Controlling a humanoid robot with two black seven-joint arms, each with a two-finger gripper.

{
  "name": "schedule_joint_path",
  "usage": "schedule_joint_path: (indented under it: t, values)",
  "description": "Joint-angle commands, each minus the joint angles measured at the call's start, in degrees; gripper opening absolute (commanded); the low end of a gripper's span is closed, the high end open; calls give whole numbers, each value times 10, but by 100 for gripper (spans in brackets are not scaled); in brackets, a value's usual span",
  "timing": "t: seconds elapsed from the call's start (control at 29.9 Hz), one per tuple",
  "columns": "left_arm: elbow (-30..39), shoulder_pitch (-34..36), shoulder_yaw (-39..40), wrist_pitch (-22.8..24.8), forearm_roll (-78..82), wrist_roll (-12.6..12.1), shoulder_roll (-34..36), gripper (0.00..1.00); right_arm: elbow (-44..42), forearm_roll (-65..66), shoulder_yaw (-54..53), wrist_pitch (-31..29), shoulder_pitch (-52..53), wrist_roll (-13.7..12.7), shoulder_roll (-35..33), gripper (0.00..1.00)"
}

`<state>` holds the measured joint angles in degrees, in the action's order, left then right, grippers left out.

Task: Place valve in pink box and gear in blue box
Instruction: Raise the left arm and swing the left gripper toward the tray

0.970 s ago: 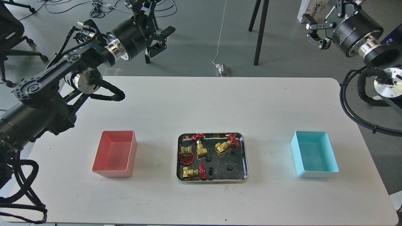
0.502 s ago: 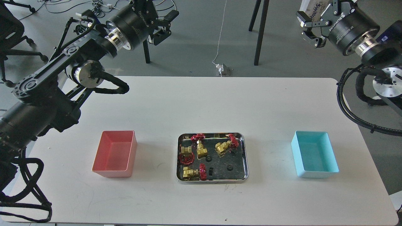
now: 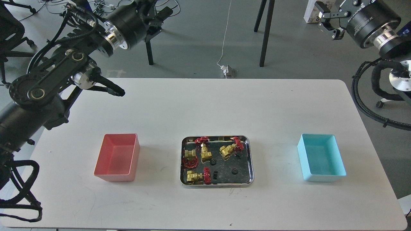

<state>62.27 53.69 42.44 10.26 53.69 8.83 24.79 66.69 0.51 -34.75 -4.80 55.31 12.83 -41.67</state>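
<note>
Brass-gold valves with red handwheels (image 3: 228, 149) and tiny black gears (image 3: 234, 171) are held in a shiny steel tray (image 3: 251, 160) on the white tabletop (image 3: 205, 106), between the salmon-pink plastic box (image 3: 117, 157) and light cyan plastic box (image 3: 321, 158). The left end effector (image 3: 159, 16) and right end effector (image 3: 327, 21) are raised beyond the tabletop's far edge; the right one is open, but whether the left one is open cannot be told.

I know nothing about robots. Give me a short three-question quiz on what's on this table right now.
1. True or false: the salmon-pink plastic bin is empty.
2. How many brass valves with red handwheels lie in the shiny steel tray?
3. The light cyan plastic bin stands on which side of the tray: a) the robot's left, b) the robot's right?

Key: 1 true; 2 four, for example this one; 3 b.
</note>
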Motion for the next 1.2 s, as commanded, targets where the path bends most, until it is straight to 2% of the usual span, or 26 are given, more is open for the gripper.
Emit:
schedule_joint_path:
  t: [0.0,0.1,0.2,0.43,0.5,0.57,0.64,0.67,0.8,0.97,1.17]
  values:
    - [31,-23,-6,-8,50,30,17,100,-5,0,-2,3,3,4,2,100]
    - [66,-59,4,-2,47,51,21,100,-8,0,-3,3,15,4,3,100]
    - [91,-79,4,-2,28,47,19,100,-4,-2,-4,0,21,3,1,100]
    - [58,-77,-1,0,-138,42,22,100,-2,-4,-16,-4,25,-2,-6,100]
    - [51,-69,1,10,-144,12,33,100,-2,-4,-20,-4,25,-3,-6,100]
    - [50,-59,4,7,-146,-41,47,100,-2,-4,-21,-4,25,-4,-5,100]
    - [47,-58,12,4,-147,-68,47,100,-1,-4,-21,-5,25,-4,-5,100]
    - [44,-58,20,0,-147,-71,47,100,-1,-4,-21,-5,25,-4,-4,100]
    - [8,-61,46,-21,-148,-73,47,100,-1,-4,-27,-5,25,-4,-3,100]
    - [-62,-54,46,8,-144,-67,47,100,-2,-3,-30,-5,29,-4,2,100]
    - [-34,-51,40,13,-67,-37,46,100,-3,-2,-23,3,49,-4,-1,100]
